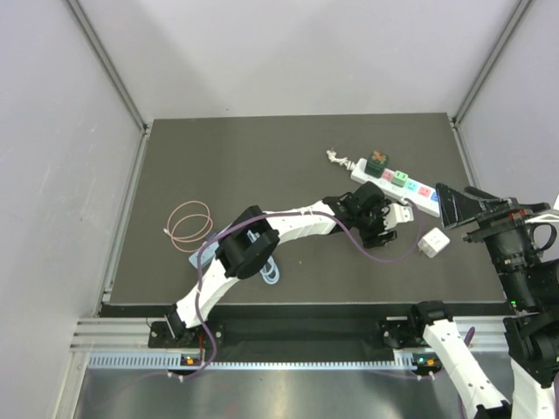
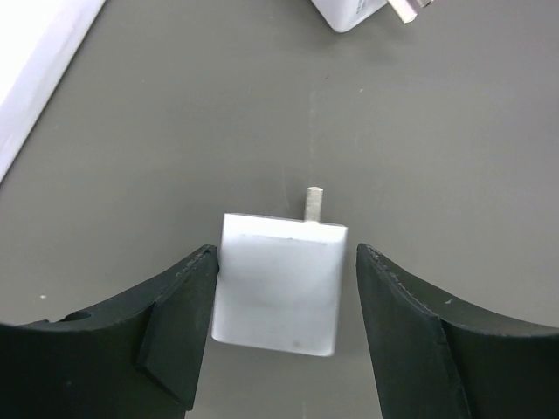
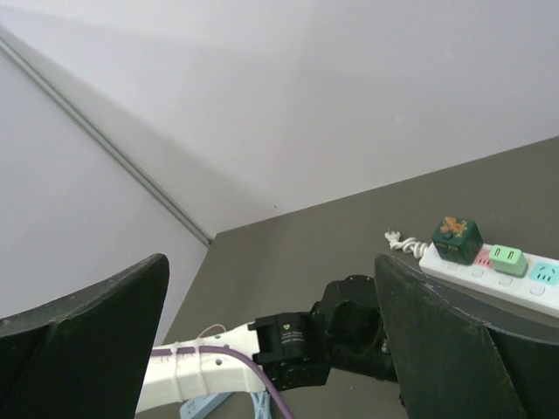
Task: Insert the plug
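Left fingers (image 2: 170, 323) are held apart, straddling the white plug (image 2: 279, 292). One finger is at the plug's edge; a gap is seen at the other. The plug is laid flat on the dark surface (image 2: 175, 131), its prong pointed to 12 o'clock in the wrist view. In the top view the power strip (image 1: 397, 185) is found at 12 o'clock of the plug and a second white block (image 1: 434, 243) at 4 o'clock. Right fingers (image 3: 96, 323) are spread wide near the surface's 3 o'clock edge.

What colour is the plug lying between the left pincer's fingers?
The plug is white, with a silvery prong; clearest in the left wrist view.
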Tool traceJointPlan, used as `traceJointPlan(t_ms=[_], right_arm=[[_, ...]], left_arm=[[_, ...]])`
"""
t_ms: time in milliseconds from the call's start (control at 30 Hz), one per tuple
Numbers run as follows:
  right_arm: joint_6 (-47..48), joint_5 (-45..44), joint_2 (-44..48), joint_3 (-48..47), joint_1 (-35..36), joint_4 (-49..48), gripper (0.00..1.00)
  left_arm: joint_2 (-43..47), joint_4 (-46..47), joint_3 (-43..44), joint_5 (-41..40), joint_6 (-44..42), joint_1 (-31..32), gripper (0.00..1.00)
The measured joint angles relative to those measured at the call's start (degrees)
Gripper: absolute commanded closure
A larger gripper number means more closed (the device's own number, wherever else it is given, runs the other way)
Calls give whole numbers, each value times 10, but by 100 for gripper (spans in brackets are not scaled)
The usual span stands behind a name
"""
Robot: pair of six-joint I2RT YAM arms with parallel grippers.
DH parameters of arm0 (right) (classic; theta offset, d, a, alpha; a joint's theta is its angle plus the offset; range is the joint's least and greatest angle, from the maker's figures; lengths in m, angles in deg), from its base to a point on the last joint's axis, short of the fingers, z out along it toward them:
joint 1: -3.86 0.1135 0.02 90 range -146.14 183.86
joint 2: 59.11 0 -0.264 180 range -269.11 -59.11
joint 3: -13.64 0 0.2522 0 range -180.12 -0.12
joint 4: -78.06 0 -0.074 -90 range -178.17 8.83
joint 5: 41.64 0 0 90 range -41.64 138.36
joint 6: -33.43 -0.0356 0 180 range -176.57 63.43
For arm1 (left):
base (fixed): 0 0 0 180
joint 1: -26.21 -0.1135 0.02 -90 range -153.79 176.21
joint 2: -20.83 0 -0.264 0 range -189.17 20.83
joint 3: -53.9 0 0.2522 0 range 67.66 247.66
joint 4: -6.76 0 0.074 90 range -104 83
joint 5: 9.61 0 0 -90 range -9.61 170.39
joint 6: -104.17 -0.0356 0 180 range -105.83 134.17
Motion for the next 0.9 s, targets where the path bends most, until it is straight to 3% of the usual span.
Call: traceJointPlan(t_ms=[200,300,333,367,433,600,733,900], right_arm=[[3,-5,0,-3,3,2,0],[2,-6,0,-2,3,1,0],[2,-6,0,-2,3,2,0],[2,-6,0,-1,3,1,0],[2,-5,0,3,3,0,0],[13,-11,-11,22,3,2,0],[41,-21,-52,37,3,3,0],[78,-19,-97,96,3,-24,7]], left_arm=[[-25,-11,12,-5,-8,0,38],[-28,-13,14,-10,-9,1,55],[-28,-13,14,-11,-8,2,63],[-28,-13,14,-12,-8,2,86],[-28,-12,14,-16,-2,3,100],[1,41,-44,-31,93,0,100],[78,104,-157,-24,255,-16,100],[189,132,-210,-52,448,-40,100]])
